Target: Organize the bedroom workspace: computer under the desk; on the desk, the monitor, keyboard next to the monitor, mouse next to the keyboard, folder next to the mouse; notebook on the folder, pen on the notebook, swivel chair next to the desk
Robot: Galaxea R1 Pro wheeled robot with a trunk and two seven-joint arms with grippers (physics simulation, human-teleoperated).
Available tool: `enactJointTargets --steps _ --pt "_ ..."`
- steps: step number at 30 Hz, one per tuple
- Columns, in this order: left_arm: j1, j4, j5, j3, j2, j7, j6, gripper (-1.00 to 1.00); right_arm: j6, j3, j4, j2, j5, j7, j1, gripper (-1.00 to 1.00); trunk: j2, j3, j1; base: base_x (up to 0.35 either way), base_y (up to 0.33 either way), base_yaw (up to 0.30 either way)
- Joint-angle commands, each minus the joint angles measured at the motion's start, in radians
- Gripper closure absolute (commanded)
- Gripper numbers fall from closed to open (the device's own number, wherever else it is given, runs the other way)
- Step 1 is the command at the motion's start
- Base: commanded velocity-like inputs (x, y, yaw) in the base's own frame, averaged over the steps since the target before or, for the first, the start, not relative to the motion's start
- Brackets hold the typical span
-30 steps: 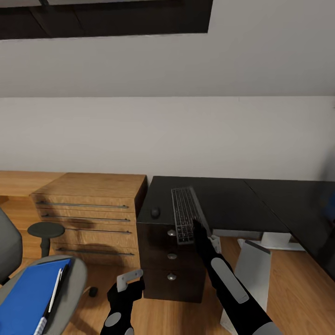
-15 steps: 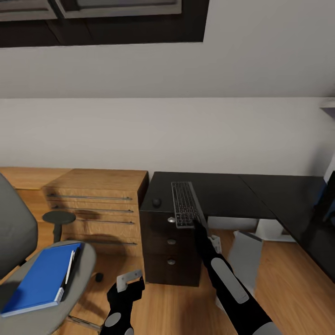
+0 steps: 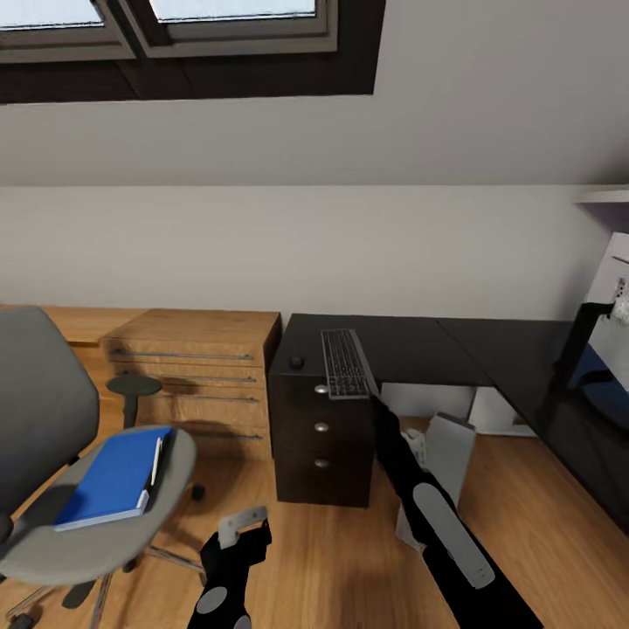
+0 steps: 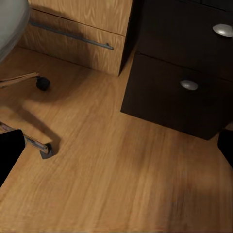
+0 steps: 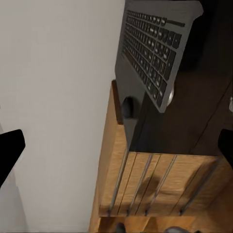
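**Keyboard and mouse on the desk's near-left corner, folder on the chair**

Head view: the swivel chair (image 3: 61,454) stands at the left with the blue folder (image 3: 112,479) lying on its seat. A thin dark notebook (image 3: 162,460) shows along the folder's right edge, and a white pen (image 3: 156,461) lies there too; whether they rest on the folder or beside it is hard to tell. The keyboard (image 3: 346,362) lies on the desk (image 3: 411,349) at its front edge, above the drawer unit (image 3: 321,437), with the mouse (image 3: 297,361) just beside it at the desk's left corner. The right gripper (image 3: 377,404) is raised just below the keyboard's near end, its fingers hidden behind the arm. The left gripper (image 3: 242,528) hangs low over the floor, well apart from the chair. A white-backed monitor (image 3: 603,367) is cut off at the right edge. A grey computer (image 3: 447,452) stands on the floor under the desk, partly hidden by the arm.

Left wrist view: the fingertips (image 4: 9,153) sit wide apart, nothing between them, above wooden floor; the drawer unit's knobs and a chair castor (image 4: 42,83) are near.

Right wrist view: the fingers are spread, holding nothing; the keyboard and mouse (image 5: 127,107) lie ahead on the desk.
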Motion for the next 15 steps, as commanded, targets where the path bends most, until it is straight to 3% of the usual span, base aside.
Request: enactJointTargets --steps 1,6,15 --pt "-0.001 -0.001 0.005 -0.002 0.000 0.007 0.004 -1.00 -0.009 0.003 -0.049 -0.003 -0.009 -0.019 0.022 -1.00 -0.001 -0.001 -0.001 -0.336 0.000 0.000" --pt "-0.001 -0.001 0.006 -0.002 0.000 0.007 0.004 -1.00 -0.006 0.001 -0.219 -0.031 -0.011 -0.037 0.134 -1.00 -0.001 -0.001 -0.001 -0.336 0.000 0.000" --pt "-0.001 -0.001 0.008 -0.002 0.000 0.008 0.004 -1.00 -0.006 0.001 -0.238 -0.046 -0.012 -0.028 0.150 -1.00 -0.001 -0.001 -0.001 -0.336 0.000 0.000"
